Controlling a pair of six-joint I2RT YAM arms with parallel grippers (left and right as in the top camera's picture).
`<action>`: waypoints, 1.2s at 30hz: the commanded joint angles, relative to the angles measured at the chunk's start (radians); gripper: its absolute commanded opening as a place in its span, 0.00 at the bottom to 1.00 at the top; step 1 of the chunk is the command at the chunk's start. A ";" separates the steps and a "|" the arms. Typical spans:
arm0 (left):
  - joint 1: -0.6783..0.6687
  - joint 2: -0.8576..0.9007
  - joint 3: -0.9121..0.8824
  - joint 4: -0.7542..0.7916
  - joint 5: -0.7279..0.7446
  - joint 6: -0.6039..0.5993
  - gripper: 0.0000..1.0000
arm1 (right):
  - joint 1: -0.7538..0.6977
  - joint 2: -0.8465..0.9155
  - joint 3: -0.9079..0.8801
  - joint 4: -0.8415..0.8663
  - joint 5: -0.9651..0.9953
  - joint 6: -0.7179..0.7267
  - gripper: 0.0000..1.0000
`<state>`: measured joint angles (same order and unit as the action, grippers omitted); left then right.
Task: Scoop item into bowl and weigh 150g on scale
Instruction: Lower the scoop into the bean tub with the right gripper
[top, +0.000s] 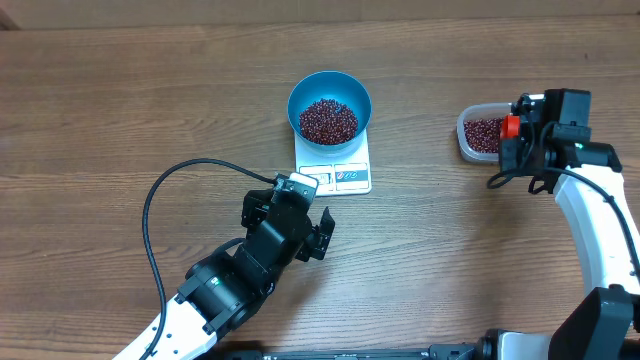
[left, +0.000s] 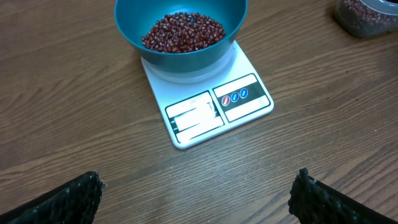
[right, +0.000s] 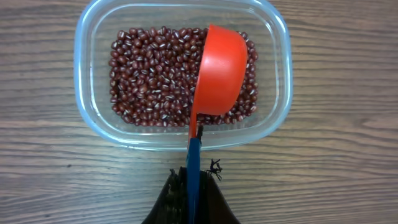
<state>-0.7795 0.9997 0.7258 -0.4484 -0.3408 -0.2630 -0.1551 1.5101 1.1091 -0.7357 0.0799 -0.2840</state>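
Beans already mound in the blue bowl on the white scale, whose display cannot be read. At three o'clock the right gripper pinches the orange scoop over the clear tub, apparently for another load; at six o'clock the left gripper hangs spread wide, empty.

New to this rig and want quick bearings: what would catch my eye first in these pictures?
The bright-blue bowl, holding a pile of dark red-brown beans, sits on the white scale mid-table. Off to the right, the right gripper is shut on the handle of an orange-red scoop, its cup over a clear tub of more beans. The left gripper hangs open near the scale.
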 joint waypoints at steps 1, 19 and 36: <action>-0.006 -0.005 -0.006 0.000 0.001 -0.014 1.00 | 0.014 -0.006 0.004 0.006 0.074 -0.042 0.04; -0.006 -0.005 -0.006 0.000 0.001 -0.014 1.00 | 0.016 0.082 0.004 0.001 0.099 -0.058 0.04; -0.006 -0.005 -0.006 0.000 0.001 -0.014 1.00 | 0.016 0.119 0.004 0.001 -0.261 -0.062 0.04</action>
<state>-0.7795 0.9997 0.7258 -0.4484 -0.3408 -0.2630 -0.1425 1.6112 1.1095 -0.7258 -0.0265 -0.3412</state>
